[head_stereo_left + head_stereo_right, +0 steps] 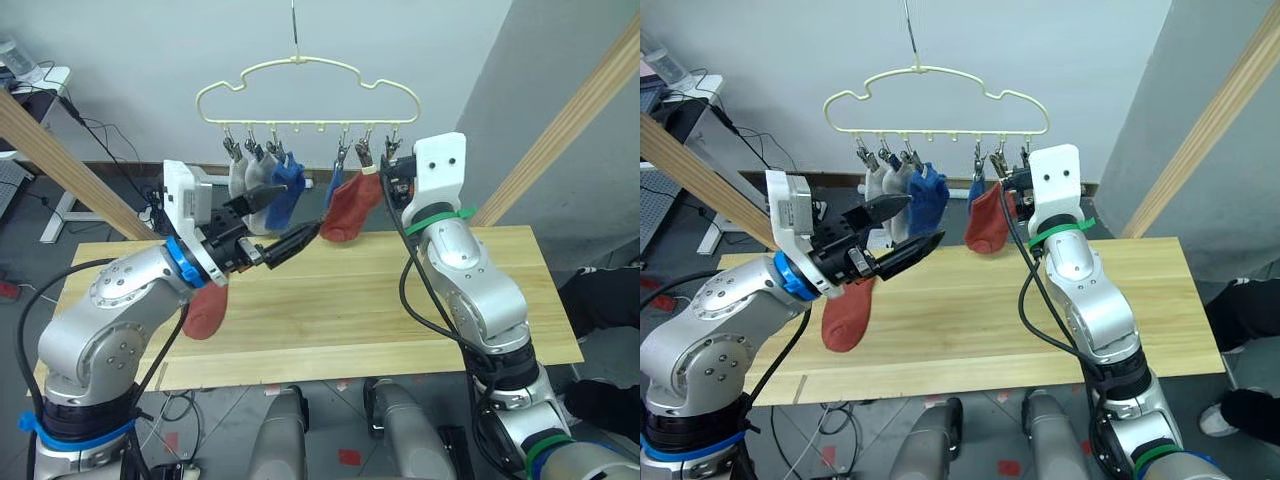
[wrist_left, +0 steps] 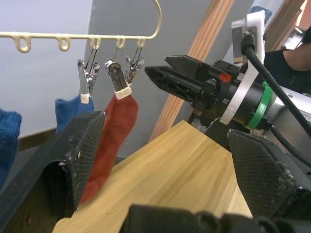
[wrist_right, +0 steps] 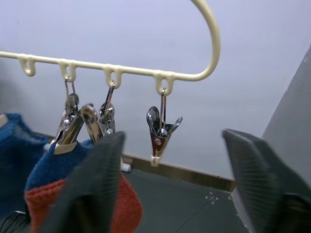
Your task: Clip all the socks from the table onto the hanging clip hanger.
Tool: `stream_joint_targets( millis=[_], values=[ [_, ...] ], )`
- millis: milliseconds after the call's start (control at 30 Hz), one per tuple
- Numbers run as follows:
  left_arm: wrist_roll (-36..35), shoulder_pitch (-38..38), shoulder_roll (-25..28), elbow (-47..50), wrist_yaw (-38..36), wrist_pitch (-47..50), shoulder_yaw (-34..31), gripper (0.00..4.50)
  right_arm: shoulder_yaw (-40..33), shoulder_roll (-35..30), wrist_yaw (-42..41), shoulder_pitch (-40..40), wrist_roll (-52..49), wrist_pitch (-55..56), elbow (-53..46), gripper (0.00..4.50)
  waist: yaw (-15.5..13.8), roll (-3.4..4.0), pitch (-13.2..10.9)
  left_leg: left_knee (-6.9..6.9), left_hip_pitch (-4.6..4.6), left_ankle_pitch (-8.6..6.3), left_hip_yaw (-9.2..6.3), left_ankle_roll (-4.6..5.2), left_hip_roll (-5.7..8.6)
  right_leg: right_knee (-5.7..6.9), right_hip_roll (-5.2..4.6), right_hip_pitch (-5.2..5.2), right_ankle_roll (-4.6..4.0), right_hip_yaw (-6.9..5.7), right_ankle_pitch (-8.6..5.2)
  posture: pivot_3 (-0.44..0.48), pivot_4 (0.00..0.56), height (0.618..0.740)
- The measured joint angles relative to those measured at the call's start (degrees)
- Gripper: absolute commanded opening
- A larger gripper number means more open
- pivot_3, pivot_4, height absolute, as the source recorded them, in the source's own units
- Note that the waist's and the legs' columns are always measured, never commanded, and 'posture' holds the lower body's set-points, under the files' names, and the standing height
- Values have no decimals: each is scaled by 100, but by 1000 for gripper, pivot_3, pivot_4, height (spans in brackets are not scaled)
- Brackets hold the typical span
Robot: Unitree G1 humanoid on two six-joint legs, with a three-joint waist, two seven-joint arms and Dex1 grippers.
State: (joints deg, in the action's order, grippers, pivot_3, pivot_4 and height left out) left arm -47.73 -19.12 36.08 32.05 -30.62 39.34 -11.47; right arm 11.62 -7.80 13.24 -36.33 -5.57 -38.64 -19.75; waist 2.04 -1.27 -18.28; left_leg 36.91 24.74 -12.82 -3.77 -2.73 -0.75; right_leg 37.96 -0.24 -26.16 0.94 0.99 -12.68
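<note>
The pale clip hanger (image 1: 300, 75) hangs above the table's far edge. Two light grey socks (image 1: 240, 178), a blue sock (image 1: 287, 190), a smaller blue one (image 1: 334, 186) and a rust-red sock (image 1: 350, 212) hang from its clips. Another rust-red sock (image 1: 848, 312) lies on the table (image 1: 400, 300), partly under my left forearm. My left gripper (image 1: 301, 208) is open and holds nothing, just left of the hung red sock (image 2: 114, 131). My right gripper (image 3: 172, 135) is open, raised to the hanger's right end. An empty clip (image 3: 162, 128) hangs between its fingers.
Slanted pale wooden poles (image 1: 60, 160) (image 1: 570, 120) flank the table on both sides. Cables and a white desk (image 1: 50, 80) sit behind at the left. A person in dark clothes (image 1: 605, 290) is off the table's right end.
</note>
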Motion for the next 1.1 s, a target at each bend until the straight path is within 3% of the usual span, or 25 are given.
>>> stream_joint_targets(
  millis=[567, 1100],
  values=[
    [312, -41, -125, 4, 64, -214, 219, 4500, -468, 1143, 164, -386, 676, 271, 1014, 2859, -27, 0, 0, -1, 0, 0, -3, 0, 0, 1, -2, 0, -1, -4, 1, 38, 335, 740],
    [405, 82, -173, 125, 41, -243, 233, 4500, -854, 1372, 289, -630, 1014, 694, 1269, 2859, -27, 1, 0, -3, 0, 0, -2, 0, 1, 0, -3, 0, -2, -5, 1, 43, 328, 740]
  ],
)
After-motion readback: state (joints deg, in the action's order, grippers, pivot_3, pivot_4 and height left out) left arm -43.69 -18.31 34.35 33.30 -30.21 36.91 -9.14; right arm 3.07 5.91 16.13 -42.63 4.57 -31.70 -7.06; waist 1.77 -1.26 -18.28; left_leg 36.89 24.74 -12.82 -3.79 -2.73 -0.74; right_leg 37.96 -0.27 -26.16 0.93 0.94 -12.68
